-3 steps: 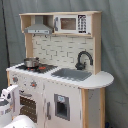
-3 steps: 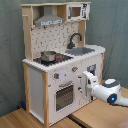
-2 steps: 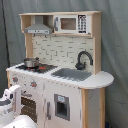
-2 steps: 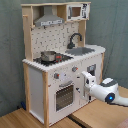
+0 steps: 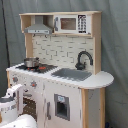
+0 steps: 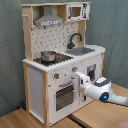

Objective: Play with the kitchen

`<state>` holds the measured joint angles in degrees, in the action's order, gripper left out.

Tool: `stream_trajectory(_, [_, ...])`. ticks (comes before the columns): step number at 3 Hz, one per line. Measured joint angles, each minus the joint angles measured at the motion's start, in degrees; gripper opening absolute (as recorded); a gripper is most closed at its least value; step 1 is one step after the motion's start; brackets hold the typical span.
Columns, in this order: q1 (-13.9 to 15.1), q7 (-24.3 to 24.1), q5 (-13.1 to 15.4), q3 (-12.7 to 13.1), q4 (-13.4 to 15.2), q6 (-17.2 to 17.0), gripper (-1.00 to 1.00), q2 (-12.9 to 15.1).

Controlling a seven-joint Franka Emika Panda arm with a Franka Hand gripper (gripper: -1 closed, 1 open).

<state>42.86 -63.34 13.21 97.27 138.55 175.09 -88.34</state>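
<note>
The gripper (image 6: 78,76) is nearing the kitchen (image 6: 60,60) oven door (image 6: 64,96); the jaws are open. Approach the handle squarely and slowly.

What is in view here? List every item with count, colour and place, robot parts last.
kitchen: one, white and light wood, centre of both exterior views
pot: one, metal, on the hob
faucet: one, black, behind the sink
sink: one, grey, set in the counter
microwave: one, white, top shelf
range hood: one, grey, above the hob
oven door: one, white, below the hob
end effector: one, white, by the oven's front
</note>
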Motion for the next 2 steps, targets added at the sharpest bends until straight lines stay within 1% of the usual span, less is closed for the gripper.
stream_trajectory(1, [3.2,0.3,4.0,-0.5,-2.6,0.0,1.0,0.0])
stream_trajectory(2, [3.7,0.2,4.0,-0.5,-3.3,0.0,1.0,0.0])
